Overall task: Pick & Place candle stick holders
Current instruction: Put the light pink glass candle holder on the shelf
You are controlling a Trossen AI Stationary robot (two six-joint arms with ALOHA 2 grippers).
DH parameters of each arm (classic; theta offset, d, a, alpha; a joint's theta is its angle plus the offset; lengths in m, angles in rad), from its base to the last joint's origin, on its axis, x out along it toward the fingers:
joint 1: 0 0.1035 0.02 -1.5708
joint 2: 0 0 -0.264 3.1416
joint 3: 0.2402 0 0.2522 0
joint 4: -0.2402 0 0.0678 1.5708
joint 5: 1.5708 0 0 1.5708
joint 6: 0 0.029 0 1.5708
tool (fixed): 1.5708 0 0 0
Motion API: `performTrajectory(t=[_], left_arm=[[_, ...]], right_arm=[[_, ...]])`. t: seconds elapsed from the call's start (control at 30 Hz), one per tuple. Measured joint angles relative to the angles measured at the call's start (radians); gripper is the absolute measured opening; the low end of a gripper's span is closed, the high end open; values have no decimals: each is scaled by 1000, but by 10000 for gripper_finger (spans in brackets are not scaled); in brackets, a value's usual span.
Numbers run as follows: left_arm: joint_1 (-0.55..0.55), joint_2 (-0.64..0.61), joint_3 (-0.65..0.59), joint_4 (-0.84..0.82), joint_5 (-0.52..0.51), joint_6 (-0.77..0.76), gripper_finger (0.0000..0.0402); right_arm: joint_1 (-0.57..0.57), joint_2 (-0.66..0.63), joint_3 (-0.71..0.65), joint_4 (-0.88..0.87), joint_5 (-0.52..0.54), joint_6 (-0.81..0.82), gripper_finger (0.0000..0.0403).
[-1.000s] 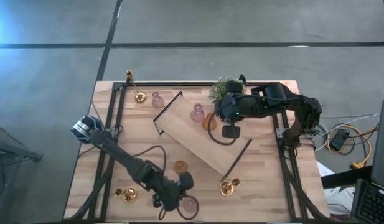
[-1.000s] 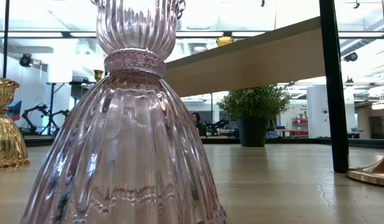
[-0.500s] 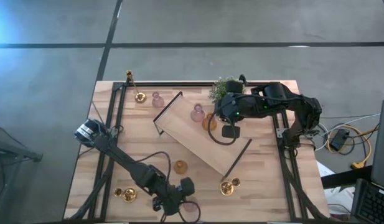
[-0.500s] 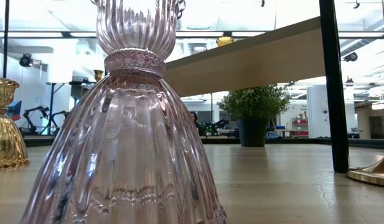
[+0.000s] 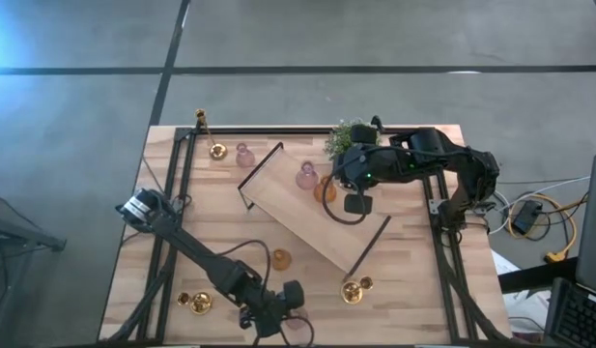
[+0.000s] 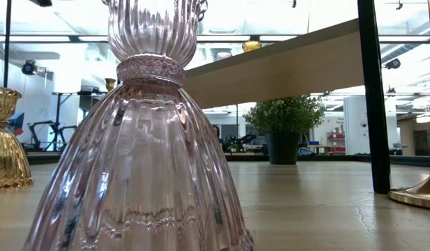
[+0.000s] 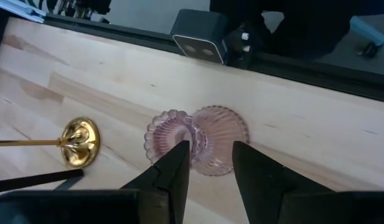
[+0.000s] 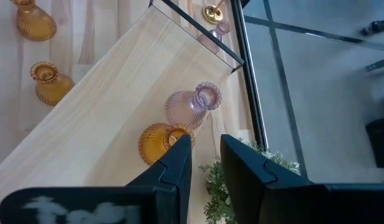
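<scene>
The left gripper (image 5: 290, 311) hung low over the near edge of the table (image 5: 404, 290), right above a pale pink glass holder (image 7: 195, 140). From the left wrist view its two dark fingers (image 7: 174, 171) stood parted, one on either side of the holder's fluted neck, and I couldn't tell whether they touched the glass. That pink holder stood upright on the bare wood, filling the low view (image 6: 141, 139) close to the camera. Just off to one side sat a gold brass holder (image 7: 79, 135) with a round base, upright too.

Across the table, the right gripper (image 5: 355, 203) hovered over the long wooden tray (image 5: 307, 227), which lay slantwise in the middle. Its fingers (image 8: 177, 163) were spread a little with nothing between them. Below them on the tray stood an amber holder (image 8: 162, 142) and a second pink holder (image 8: 192, 106), side by side and almost touching, near the tray's far end by the potted plant (image 5: 348, 137).

More holders dotted the table: a tall-stemmed brass one (image 5: 201, 120) at the far left corner, a pink one (image 5: 244, 155) beside it, an amber one (image 5: 279, 259) near the middle, a gold one (image 5: 196, 302) at near left, and a gold one (image 5: 355, 288) by the tray's near end.
</scene>
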Motion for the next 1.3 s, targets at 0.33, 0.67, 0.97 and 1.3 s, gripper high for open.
performTrajectory(t=[0.33, 0.67, 0.97, 1.3], left_arm=[[23, 8, -25, 84, 35, -6, 126], [33, 7, -83, 145, 35, -7, 126], [36, 6, -96, 188, 33, -6, 62], [42, 122, -92, 242, 29, -31, 32]], right_arm=[[0, 0, 0, 2, 0, -2, 69], [-1, 0, 0, 4, 0, -10, 83], [-3, -1, 0, 4, 0, -10, 73], [-3, -1, 0, 4, 0, -10, 65]])
